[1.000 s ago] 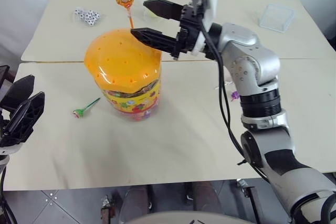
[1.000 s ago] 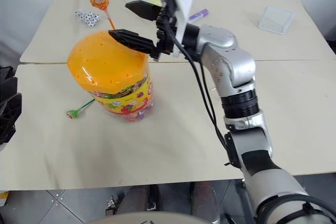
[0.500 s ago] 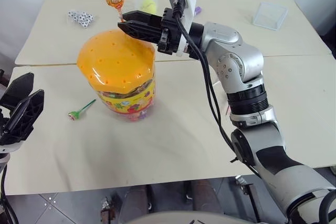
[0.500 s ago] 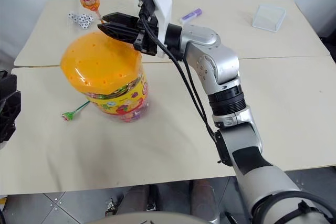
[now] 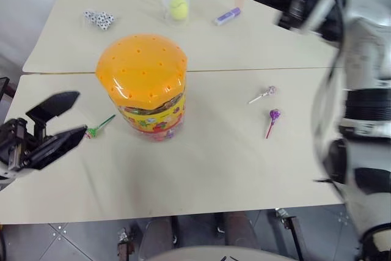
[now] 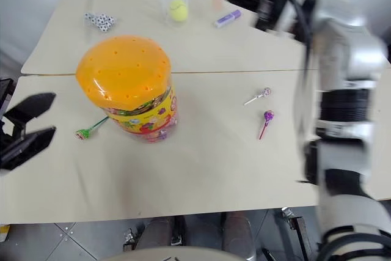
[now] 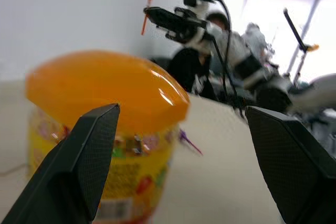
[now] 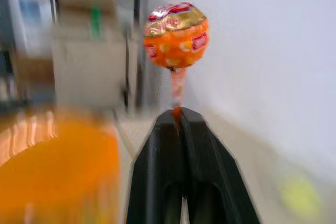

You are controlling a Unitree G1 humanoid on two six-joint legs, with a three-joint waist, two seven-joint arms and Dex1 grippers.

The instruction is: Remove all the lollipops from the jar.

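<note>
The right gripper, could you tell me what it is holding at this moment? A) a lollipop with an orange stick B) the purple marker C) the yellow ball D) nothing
A: the right gripper is shut on the orange stick of a lollipop, whose wrapped head stands above the fingertips.

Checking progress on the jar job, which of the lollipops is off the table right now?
The orange-stick lollipop, pinched by its stick in the right pincer. The green-stick, white-stick and purple-stick ones lie on the table.
</note>
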